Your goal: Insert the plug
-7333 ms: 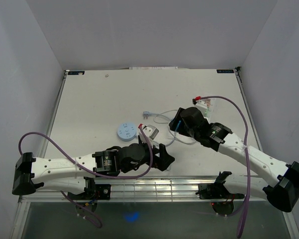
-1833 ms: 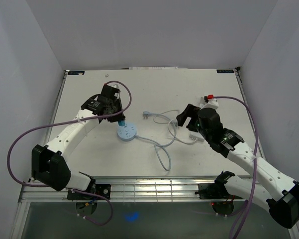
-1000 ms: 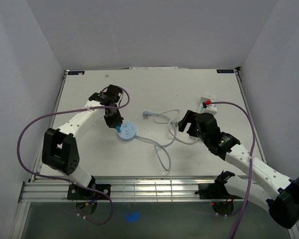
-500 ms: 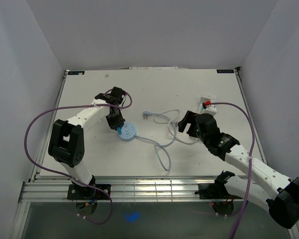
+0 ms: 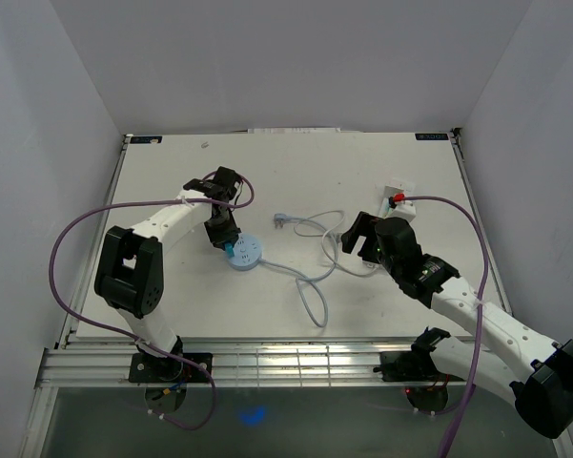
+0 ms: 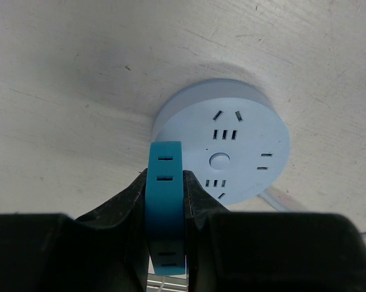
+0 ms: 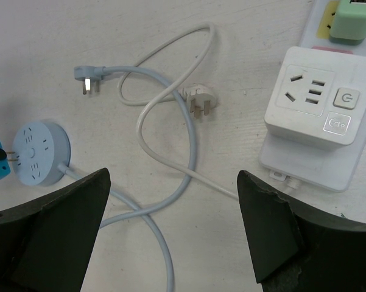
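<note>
Pinching the teal plastic plug [image 6: 164,161], the left gripper [image 6: 165,184] has reached the round pale-blue socket [image 6: 231,146]. Insertion looks near; the right gripper [image 7: 170,182] gapes.

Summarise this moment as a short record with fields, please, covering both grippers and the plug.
left gripper: shut on the teal plug
teal plug: at the rim of the round socket, prongs showing, not inserted
right gripper: open, empty, above the cables
lying loose: grey plug, white plug
also present: white power strip
</note>
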`<state>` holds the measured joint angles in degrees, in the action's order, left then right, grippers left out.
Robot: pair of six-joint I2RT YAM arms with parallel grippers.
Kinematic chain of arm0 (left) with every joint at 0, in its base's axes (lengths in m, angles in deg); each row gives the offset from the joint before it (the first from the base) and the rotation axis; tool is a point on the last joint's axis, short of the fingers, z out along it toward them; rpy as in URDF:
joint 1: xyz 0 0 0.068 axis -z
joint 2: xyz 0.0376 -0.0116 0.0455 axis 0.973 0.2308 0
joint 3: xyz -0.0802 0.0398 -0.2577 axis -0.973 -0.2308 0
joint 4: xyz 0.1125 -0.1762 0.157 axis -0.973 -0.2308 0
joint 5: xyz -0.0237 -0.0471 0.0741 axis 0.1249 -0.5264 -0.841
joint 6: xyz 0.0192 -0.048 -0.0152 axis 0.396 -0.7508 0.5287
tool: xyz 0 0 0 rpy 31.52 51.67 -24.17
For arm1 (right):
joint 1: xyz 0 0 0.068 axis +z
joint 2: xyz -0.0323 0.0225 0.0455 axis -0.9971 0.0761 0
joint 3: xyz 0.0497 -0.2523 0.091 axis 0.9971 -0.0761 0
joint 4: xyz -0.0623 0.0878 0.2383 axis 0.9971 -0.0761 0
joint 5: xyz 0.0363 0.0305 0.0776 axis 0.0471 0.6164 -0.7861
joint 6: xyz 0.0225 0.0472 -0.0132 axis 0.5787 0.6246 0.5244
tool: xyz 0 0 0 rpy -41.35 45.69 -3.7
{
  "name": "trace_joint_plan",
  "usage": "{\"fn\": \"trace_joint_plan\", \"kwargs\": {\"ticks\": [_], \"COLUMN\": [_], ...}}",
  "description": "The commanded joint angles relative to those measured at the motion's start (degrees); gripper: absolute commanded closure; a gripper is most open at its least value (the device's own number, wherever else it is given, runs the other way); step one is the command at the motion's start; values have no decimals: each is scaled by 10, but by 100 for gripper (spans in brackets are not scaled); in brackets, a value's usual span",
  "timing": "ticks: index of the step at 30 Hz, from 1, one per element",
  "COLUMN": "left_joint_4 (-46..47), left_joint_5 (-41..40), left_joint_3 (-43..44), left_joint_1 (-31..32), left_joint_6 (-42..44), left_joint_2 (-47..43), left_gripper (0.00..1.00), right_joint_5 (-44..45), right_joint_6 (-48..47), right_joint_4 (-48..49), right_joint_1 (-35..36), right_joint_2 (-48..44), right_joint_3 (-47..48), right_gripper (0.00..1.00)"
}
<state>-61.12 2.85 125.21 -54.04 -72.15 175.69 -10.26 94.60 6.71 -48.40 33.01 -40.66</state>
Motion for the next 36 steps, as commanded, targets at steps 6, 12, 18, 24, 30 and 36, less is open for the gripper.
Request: {"fn": "trace_joint_plan", "kwargs": {"ticks": [6,12,18,24,30,36], "left_joint_4": [10,-2,-10,-11,-11,-10], "left_joint_5": [10,12,17,27,24,19], "left_joint_3": [-9,-1,0,-9,-8,-4], "left_joint_1": [-1,-1,-1,-1,-1,0], "left_joint_6": [4,6,9,13,17,16], "left_joint_2": [-7,-20,-33,-42,-31,-22], "left_gripper": [100,100,100,100,100,100], "right_joint_5": [4,4,3,3,1,1], "right_joint_6": [6,7,9,13,15,15], "right_joint_4": [22,22,22,22,21,21], "right_joint_1": [-2,-1,-2,-2,-2,-2], "right_joint_2": [-14,-13,-12,-10,-10,-15], "right_joint_3": [-5,-5,-5,-7,-8,-8], "right_gripper": [11,11,11,11,11,11]}}
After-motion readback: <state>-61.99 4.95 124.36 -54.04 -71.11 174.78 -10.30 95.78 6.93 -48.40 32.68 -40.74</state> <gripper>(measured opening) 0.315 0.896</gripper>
